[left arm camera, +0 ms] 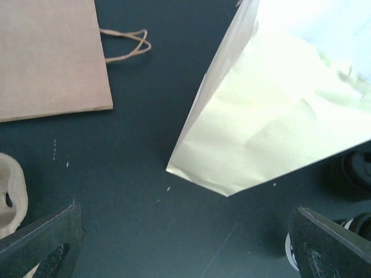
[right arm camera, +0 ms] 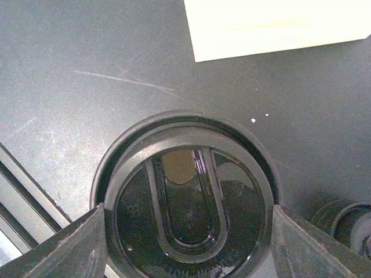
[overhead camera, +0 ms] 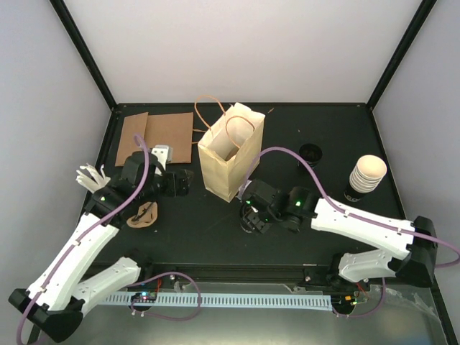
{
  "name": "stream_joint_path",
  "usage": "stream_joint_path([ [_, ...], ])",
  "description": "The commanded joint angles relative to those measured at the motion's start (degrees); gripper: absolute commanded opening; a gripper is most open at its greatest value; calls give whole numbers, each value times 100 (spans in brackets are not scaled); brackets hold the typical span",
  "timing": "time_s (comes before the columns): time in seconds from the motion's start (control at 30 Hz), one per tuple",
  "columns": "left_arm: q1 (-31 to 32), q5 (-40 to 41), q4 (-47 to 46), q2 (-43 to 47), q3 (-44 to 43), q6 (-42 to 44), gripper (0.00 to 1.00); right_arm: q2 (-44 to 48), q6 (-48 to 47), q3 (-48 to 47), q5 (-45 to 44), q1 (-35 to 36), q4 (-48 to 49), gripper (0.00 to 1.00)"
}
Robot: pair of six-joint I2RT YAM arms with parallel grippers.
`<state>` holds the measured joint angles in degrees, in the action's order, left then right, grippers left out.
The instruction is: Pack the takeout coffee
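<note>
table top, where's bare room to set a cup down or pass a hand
Bare: near centre, between left gripper, paper bag and right gripper; and the far strip right of the bag, behind the loose lid and cup stack. Crowded: far left by the flat brown bags, and at the right gripper's black lid.

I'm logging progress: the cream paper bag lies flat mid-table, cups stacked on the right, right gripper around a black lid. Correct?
Not quite: the cream paper bag stands upright, mouth open, as the top view shows. The stack of cups is on the right, and the right gripper is around a black lid.
</note>
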<state>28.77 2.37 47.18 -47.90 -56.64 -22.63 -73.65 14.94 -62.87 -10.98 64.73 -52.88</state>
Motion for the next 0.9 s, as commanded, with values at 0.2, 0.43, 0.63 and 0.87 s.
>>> stream_joint_path([
  [0.2,-330,-124,64,-509,-998,111,99,509,361,55,-214,-70,-210,67],
  [0.43,-355,-125,-25,-608,-1095,269,99,597,468,344,154,-70,-51,66],
  [0.63,-364,-5,74,-965,-1463,448,99,696,444,435,106,-66,-88,66],
  [0.87,-373,-150,331,-1933,-2316,573,99,806,448,410,9,-98,-157,66],
])
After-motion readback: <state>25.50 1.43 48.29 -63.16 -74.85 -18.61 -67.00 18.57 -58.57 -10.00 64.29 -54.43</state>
